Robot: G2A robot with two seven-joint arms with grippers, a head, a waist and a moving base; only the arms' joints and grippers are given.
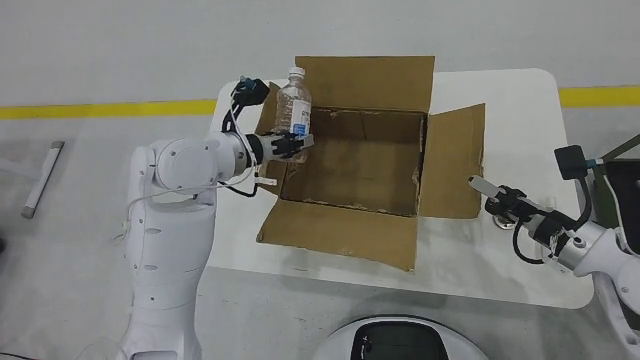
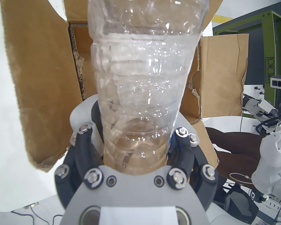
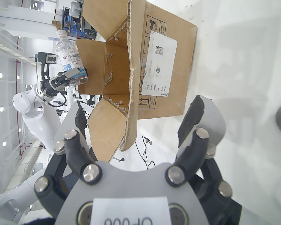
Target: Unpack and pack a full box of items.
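Left fingers (image 2: pixel 79 118) were clamped on the lower body of a clear bottle (image 1: pixel 293 110), held about level in the air above the box (image 1: pixel 350 175) rim at the box's 9 o'clock. The box floor looked bare where we could see it. Right fingers (image 3: pixel 201 118) were apart and holding nothing, low over the desk (image 1: pixel 500 90) at the box's 3 o'clock. We judged this a bottle transfer; unpack or pack, we couldn't tell. The next move would need to clear the 9 o'clock flap and keep the bottle about level.
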